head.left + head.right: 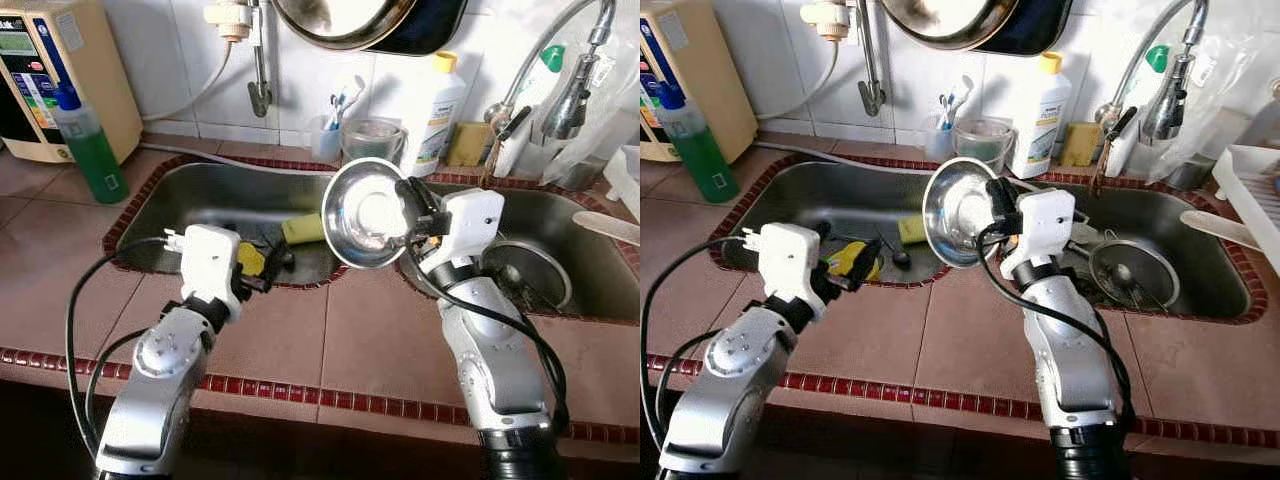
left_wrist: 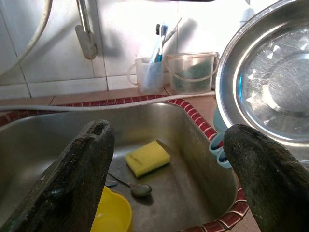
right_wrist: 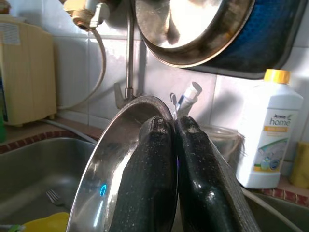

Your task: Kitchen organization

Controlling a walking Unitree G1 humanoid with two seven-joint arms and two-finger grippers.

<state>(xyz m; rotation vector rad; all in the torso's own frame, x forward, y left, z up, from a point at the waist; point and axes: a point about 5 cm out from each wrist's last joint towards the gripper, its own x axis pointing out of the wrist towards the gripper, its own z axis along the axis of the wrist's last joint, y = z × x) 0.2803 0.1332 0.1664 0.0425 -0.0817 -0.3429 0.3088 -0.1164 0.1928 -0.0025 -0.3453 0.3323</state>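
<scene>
Bright, even daylight fills the kitchen, strongest on the white tiles [image 1: 310, 80], which wash out in the left wrist view. Glare flares off the steel bowl [image 1: 365, 212] and the hanging pan [image 3: 193, 29]. The sink [image 1: 215, 205] lies in softer shade. Head views are sharp; close black fingers [image 3: 154, 179] in the wrist views look soft and grainy.

One steel bowl [image 1: 365, 212], two sponges [image 2: 147, 158], one green bottle [image 1: 92, 150], one white bottle [image 1: 1042, 102], two sink basins [image 1: 215, 195].

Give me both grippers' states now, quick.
Left gripper: open, empty, over the left sink basin.
Right gripper: shut on the steel bowl, held on edge above the sink divider.
</scene>
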